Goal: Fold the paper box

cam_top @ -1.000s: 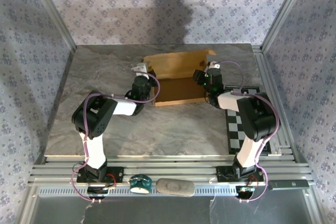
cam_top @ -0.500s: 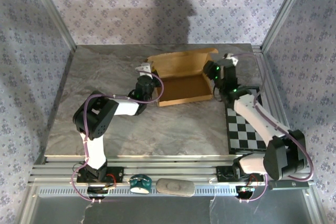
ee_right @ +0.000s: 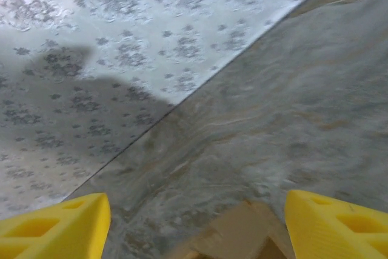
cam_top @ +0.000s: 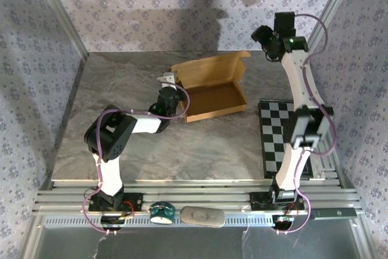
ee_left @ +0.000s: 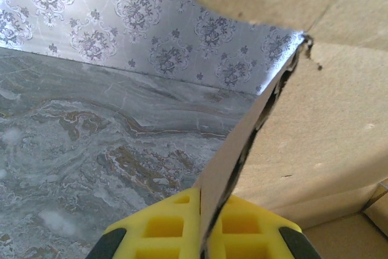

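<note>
Left jaws pinch box (cam_top: pixel 213 99), right jaws wide

We are clamping our left gripper (ee_left: pixel 202 213) on the paper box (ee_left: pixel 315 125) at 12 o'clock and holding our right gripper (ee_right: pixel 194 210) open, seemingly high, at 1 o'clock.

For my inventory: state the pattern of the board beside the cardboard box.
Black-and-white checkered flat board; top external view shows it best.
</note>
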